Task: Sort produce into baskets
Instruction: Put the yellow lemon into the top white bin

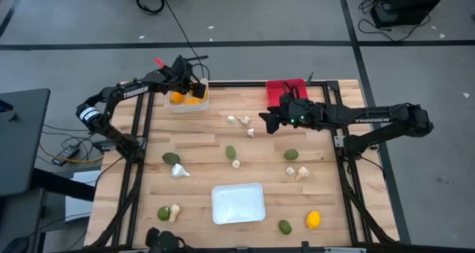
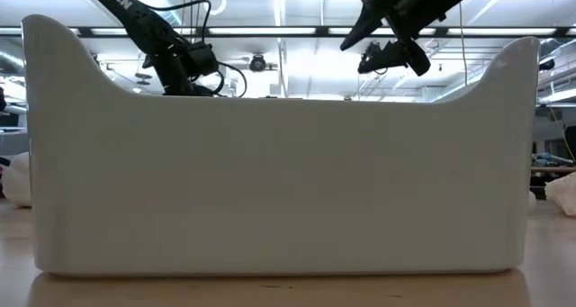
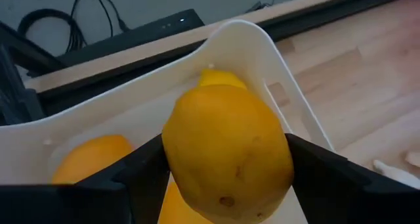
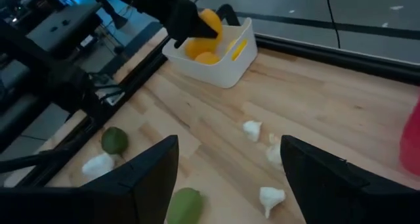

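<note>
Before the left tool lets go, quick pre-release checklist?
1. Left tool grips the yellow fruit between both fingers: ok.
2. Fruit is over the deep white bin, inside its rim in the left wrist view: ok.
3. Bin contents match: orange fruit already lies in it, no green or garlic seen: ok.
4. Room left in the bin for one more: cannot tell, the fruit hides most of the floor.
5. Right tool is open, holds nothing, sits near the red bin, well apart from the left arm: ok.
6. Drop height above the fruit below: cannot tell.
</note>
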{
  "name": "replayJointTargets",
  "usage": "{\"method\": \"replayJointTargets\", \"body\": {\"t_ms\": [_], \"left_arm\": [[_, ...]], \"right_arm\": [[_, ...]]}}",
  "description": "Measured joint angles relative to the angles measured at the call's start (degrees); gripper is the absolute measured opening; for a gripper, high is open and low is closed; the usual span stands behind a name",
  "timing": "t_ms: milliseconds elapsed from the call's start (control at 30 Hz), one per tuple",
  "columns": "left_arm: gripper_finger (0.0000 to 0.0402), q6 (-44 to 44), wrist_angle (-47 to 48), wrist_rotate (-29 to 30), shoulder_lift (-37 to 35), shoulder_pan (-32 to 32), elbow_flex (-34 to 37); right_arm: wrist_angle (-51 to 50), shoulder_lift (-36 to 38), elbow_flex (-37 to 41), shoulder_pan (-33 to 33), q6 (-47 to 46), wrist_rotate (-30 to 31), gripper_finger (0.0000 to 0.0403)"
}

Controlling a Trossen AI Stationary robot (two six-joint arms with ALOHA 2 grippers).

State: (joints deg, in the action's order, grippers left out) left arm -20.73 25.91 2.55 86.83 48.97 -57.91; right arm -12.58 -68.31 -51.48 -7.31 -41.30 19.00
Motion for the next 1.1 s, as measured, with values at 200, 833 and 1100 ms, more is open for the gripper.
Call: {"method": "replayJointTargets", "body": {"t_ms": [200, 833, 1100], "left_arm": [[0.0307, 1.29, 0.14, 5.40, 0.00, 0.08, 0.00], [0.0346, 4.82, 3.82, -6.66, -5.28, -6.68, -5.58], [0.0314, 5.88, 4.77, -6.32, -10.90, -19.81, -10.91]], "right_arm": [[-0.05, 0.00, 0.00, -2.19, 0.97, -2.94, 0.0280], [-3.20, 0.00, 0.56, -3.70, 4.07, -16.65, 0.0280], [-3.13, 0.00, 3.01, -1.69, -3.77, -21.49, 0.0278]]}}
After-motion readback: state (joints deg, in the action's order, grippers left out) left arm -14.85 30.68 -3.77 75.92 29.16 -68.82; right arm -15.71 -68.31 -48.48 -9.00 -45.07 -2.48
